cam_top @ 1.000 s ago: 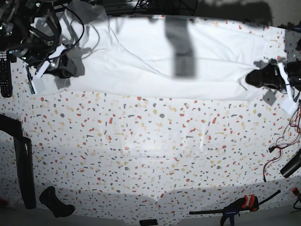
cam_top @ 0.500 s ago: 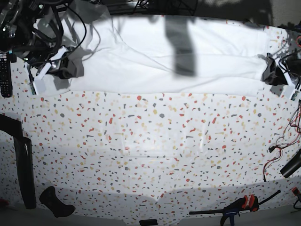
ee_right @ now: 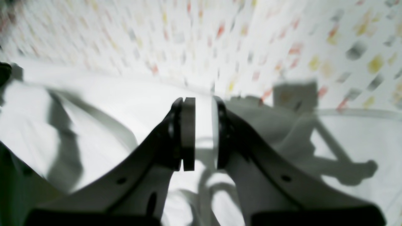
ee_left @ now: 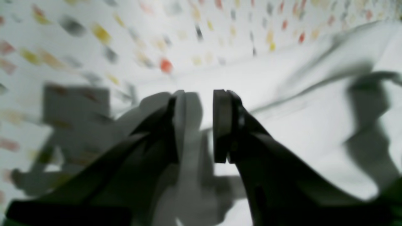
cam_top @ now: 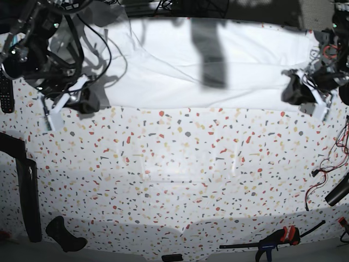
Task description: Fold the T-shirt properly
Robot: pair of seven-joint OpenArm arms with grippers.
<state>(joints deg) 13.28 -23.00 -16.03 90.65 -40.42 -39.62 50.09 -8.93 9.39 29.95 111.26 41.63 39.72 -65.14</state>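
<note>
The desk (cam_top: 180, 180) carries the T-shirt (cam_top: 218, 71), spread along its far edge. Both grippers hover at the shirt's ends: left gripper (ee_left: 205, 125) jaws released, empty; right gripper (ee_right: 202, 131) jaws slightly apart, apparently empty. Uneven grasps could skew the fold.

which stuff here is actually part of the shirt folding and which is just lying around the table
Part of the job:
- T-shirt
- left gripper
- right gripper

Just lying about:
- clamp
- remote control
- red wires
- black handle
</note>
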